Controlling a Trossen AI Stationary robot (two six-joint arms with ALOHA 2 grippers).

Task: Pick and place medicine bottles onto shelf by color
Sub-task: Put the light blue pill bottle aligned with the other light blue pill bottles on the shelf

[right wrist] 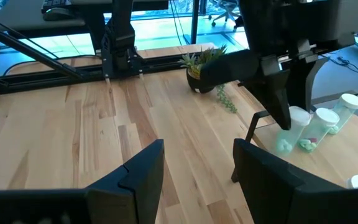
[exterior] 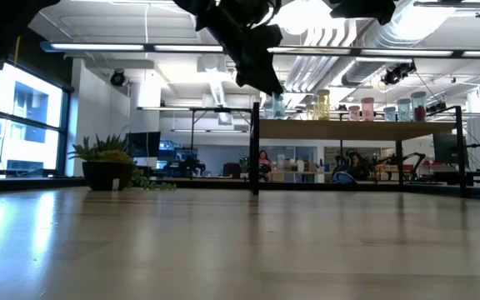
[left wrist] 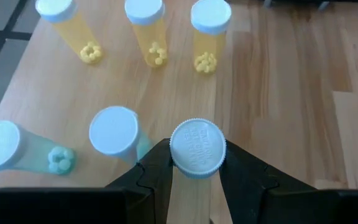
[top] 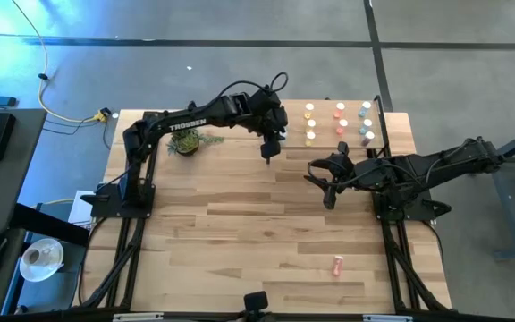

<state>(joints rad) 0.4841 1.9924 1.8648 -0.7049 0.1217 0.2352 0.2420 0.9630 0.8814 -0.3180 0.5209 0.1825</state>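
We see the left gripper pinching a white-capped bottle at the shelf edge. The right gripper hangs spread over the table.

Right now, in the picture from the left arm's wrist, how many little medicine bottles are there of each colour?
yellow bottles: 3
teal bottles: 2
capped bottle held in the left gripper, only its white cap showing: 1
Total: 6
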